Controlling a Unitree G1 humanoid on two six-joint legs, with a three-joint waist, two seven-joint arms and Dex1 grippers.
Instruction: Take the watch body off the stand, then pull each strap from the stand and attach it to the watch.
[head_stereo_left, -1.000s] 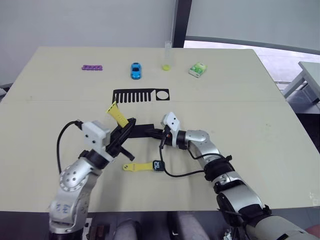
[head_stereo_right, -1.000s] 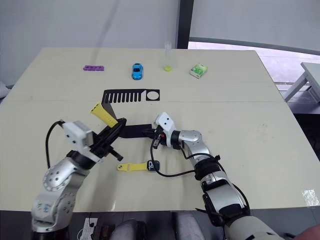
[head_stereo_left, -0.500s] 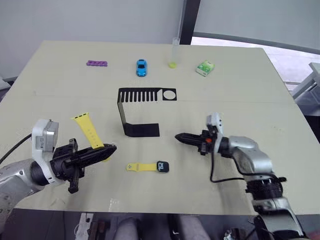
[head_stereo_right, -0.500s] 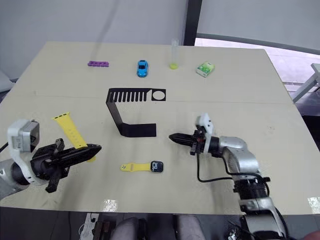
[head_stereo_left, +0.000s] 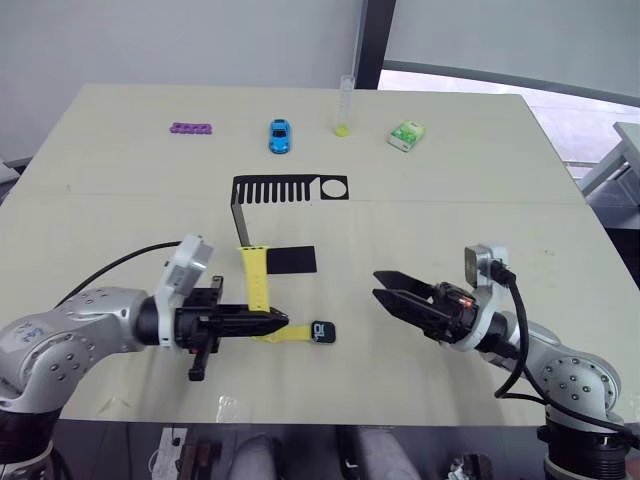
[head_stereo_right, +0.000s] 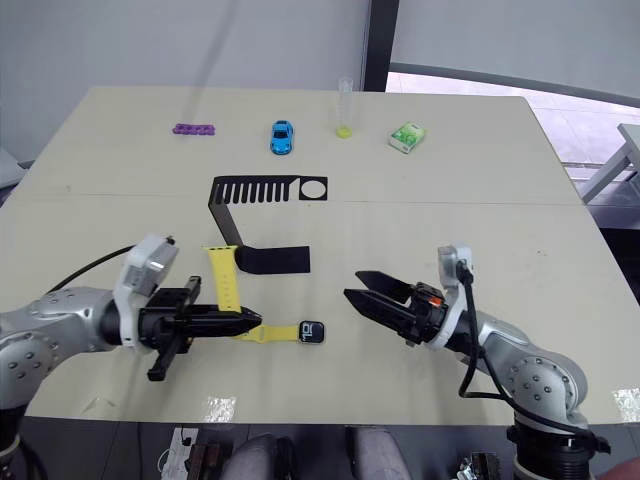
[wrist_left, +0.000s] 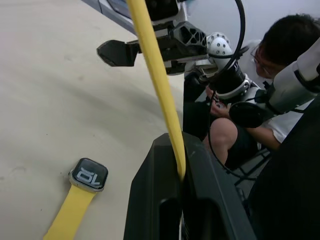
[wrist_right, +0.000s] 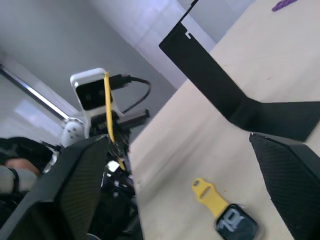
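The watch body (head_stereo_left: 321, 331) lies flat on the table near the front, with one yellow strap (head_stereo_left: 283, 336) joined to its left side. My left gripper (head_stereo_left: 280, 321) is shut on the second yellow strap (head_stereo_left: 253, 280), which stands upright just left of the watch. The black stand (head_stereo_left: 289, 189) sits behind them, its base (head_stereo_left: 292, 260) flat on the table. My right gripper (head_stereo_left: 379, 285) hovers open and holds nothing, to the right of the watch and pointing toward it. The right wrist view shows the watch body (wrist_right: 235, 222) between its spread fingers (wrist_right: 75, 190).
Along the far edge stand a purple piece (head_stereo_left: 187, 128), a blue toy car (head_stereo_left: 279, 135), a clear tube (head_stereo_left: 344, 106) and a green box (head_stereo_left: 403, 136). A seated person (wrist_left: 280, 45) appears beyond the table in the left wrist view.
My right gripper has opened and drawn back toward the front right. My left gripper has carried the strap right, up beside the watch.
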